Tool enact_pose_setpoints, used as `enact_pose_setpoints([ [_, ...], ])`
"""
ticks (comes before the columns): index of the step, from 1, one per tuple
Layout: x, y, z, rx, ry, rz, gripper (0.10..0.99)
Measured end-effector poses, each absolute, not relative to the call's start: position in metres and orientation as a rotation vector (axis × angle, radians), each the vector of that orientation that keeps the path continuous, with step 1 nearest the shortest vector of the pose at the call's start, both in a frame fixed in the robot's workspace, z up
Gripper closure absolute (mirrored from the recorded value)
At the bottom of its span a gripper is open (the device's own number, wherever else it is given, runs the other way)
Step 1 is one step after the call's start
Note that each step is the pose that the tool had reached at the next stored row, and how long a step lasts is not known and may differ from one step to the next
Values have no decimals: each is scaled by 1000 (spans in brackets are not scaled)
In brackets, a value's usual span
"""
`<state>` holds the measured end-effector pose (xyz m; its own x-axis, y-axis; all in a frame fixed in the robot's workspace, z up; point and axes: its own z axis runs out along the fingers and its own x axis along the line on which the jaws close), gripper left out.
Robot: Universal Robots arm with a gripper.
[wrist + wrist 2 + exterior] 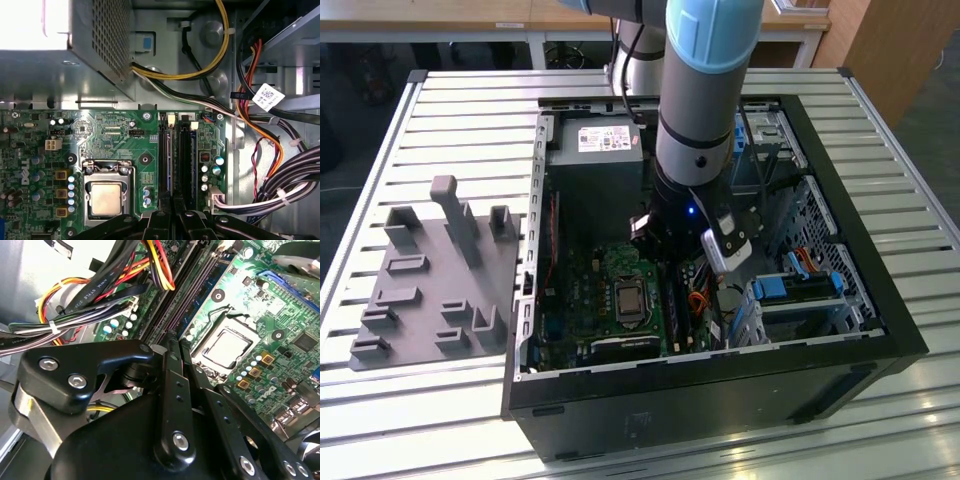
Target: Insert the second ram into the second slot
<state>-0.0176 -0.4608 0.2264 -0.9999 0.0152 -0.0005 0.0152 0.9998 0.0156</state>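
Blue and thin, the second ram (170,165) is standing on its edge in one of the two long dark slots (185,160) on the green board (115,145), as the first wrist view is showing. It is sitting just beside the square silver chip (106,197). I cannot tell for sure which of the two slots it is in, or if it is pushed all the way down.

The gripper (173,212) is reaching down inside the black computer box (880,330), right over the slots. Its two black fingers (170,390) are pulled almost together, and the blue stick is running in between their tips. So I think the gripper is pinching the stick by its top edge.

To do this step well, I think the stick needs to be standing straight up, not leaning. It should be lined up with the slot from end to end. The push should be going straight down, slow and even, so both ends are sinking in together. The little white clips (171,119) at the end of the slots should be snapping shut on the stick.

A bunch of coloured wires (280,185) is lying near the slots, on the far side from the chip. The gripper should be keeping away from them so nothing is getting caught.
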Motion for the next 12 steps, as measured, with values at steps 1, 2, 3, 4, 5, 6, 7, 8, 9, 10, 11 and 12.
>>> enact_pose_setpoints([
  [1, -17, -461, 226, 24, 3141, 24, 949],
  [2, -17, -461, 226, 24, 3141, 25, 949],
  [3, -17, -461, 226, 24, 3141, 25, 949],
  [4, -17, -461, 226, 24, 3141, 25, 949],
  [5, -17, -461, 226, 24, 3141, 25, 949],
  [6, -17, -461, 226, 24, 3141, 25, 949],
  [7, -17, -461, 225, 24, 3141, 25, 949],
  [8, -17, -461, 225, 24, 3141, 25, 949],
  [9, -17, -461, 225, 24, 3141, 25, 949],
  [10, -17, -461, 224, 24, 3141, 25, 949],
  [11, -17, -461, 224, 24, 3141, 25, 949],
  [12, -17, -461, 224, 24, 3141, 25, 949],
])
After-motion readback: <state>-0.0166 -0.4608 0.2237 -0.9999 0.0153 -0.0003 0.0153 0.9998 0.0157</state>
